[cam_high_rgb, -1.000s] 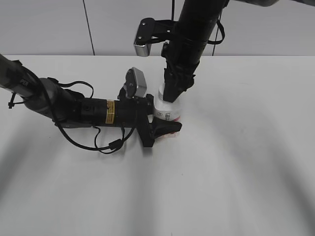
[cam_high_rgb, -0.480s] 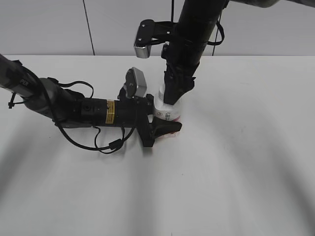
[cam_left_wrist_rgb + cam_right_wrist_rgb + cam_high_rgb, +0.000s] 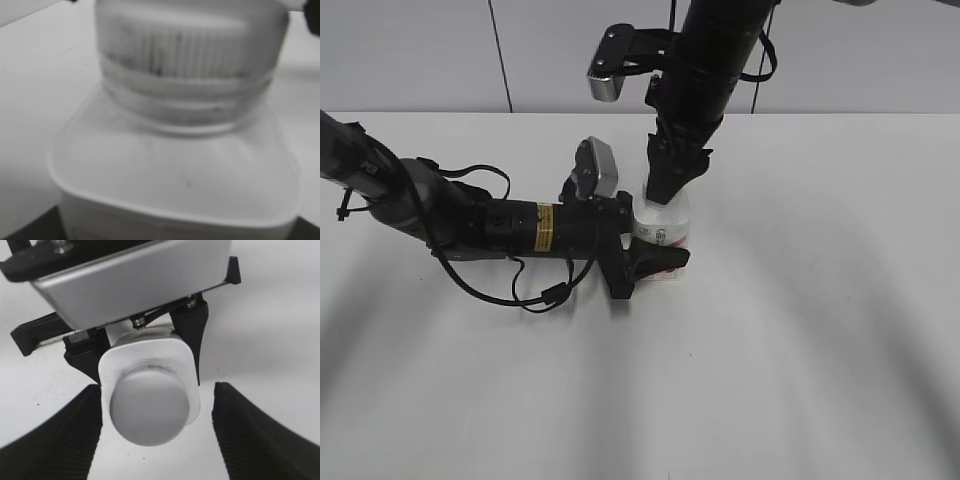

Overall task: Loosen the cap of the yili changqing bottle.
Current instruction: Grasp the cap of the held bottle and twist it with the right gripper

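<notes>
Left gripper (image 3: 650, 262): lies low along the table (image 3: 800, 330), black fingers (image 3: 192, 335) closed on either side of the bottle (image 3: 665, 225), clamping its squarish body; in the left wrist view the fingers themselves are almost wholly out of frame, only dark corners at the bottom edge. Right gripper (image 3: 665, 190): hangs straight down from above, jaws parted, ribbed pads (image 3: 55, 435) standing apart to either side of the cap (image 3: 150, 412) with white table showing between pad and cap on both sides; it has hold of nothing. Bottle: upright, between the left fingers and directly below the right gripper; white, sloped shoulders, a strip of pink-red label just visible at its base in the exterior view, lower body hidden by the left fingers. Cap: white, flat-topped, seated on the neck, ridged around its side in the left wrist view, which is blurred and cuts off its top. Writing: small dark marks on the bottle's front and a yellow sticker (image 3: 545, 228) on the left arm, both too small to read. Silver camera housing (image 3: 135, 277) fills the upper right wrist view.
</notes>
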Controlling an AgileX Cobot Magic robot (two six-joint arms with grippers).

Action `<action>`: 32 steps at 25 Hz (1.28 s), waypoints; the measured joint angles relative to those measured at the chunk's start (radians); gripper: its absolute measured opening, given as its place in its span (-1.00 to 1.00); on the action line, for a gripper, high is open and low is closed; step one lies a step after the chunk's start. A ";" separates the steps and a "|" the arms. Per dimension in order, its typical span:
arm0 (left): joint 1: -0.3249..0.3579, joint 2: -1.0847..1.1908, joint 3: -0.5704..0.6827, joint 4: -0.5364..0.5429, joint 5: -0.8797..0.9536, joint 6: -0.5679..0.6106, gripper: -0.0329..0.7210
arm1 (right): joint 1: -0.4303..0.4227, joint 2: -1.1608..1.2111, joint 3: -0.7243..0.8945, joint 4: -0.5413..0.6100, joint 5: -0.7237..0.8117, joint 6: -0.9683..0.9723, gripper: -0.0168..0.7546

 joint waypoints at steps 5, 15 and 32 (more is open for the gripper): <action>0.000 0.000 0.000 -0.001 0.000 0.000 0.20 | 0.000 -0.024 -0.009 -0.012 0.000 0.131 0.46; 0.000 0.000 0.000 -0.001 0.001 0.000 0.20 | 0.000 -0.058 -0.010 -0.077 0.000 0.755 0.46; -0.001 0.001 0.000 -0.025 0.004 -0.012 0.20 | 0.000 -0.058 -0.010 -0.033 0.000 1.205 0.46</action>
